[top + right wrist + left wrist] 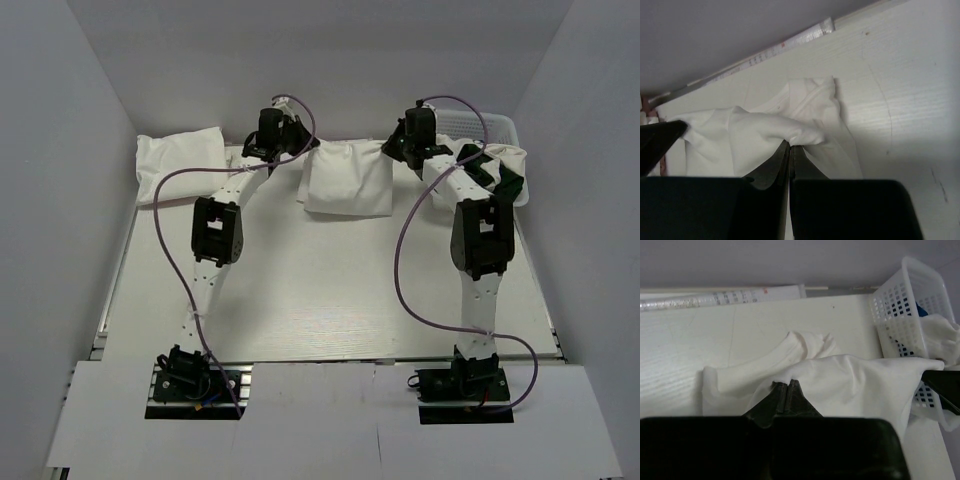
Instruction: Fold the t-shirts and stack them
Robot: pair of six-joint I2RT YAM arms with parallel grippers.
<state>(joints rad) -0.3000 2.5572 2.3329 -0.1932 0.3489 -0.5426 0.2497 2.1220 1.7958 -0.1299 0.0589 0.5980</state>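
Pinching the white t-shirt (348, 185) with the left end effector (786, 386) and the right end effector (790, 146), each closed tight on cloth. Holding its long edge spread between them, left to right, neither nearer, the rest trailing nearward on the table (330, 300).
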